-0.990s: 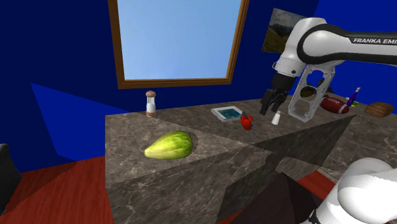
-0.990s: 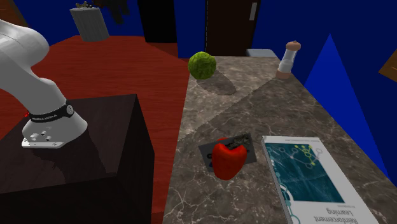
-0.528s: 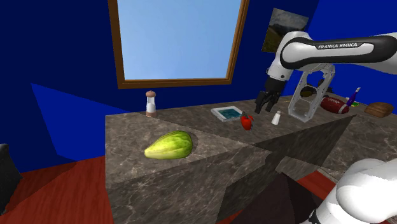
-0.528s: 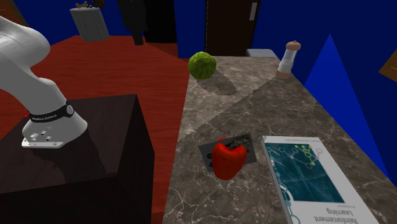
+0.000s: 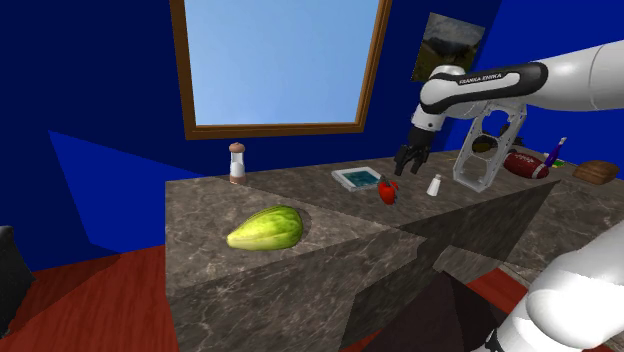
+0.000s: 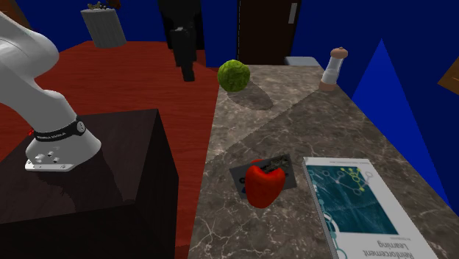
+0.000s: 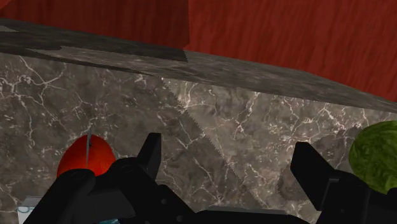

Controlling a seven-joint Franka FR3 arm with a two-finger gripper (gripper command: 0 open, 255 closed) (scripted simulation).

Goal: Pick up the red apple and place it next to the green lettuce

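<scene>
The all-black two-finger gripper (image 5: 408, 160) hung above the grey marble counter (image 5: 200, 215), its fingers spread wide and clasping nothing, presumably to straddle the fruit. The small red apple (image 5: 388, 190) sat just below it at the shoulder view's right, near a white-and-teal book (image 5: 357, 178). The green lettuce head (image 5: 266, 228) lay well apart to the left. In the wrist view the apple lay outside one finger, so the approach probably needed centring.

the red apple (image 6: 263, 185) sits on the stone counter (image 6: 294, 125), well apart from the round green lettuce (image 6: 233, 75).
</scene>
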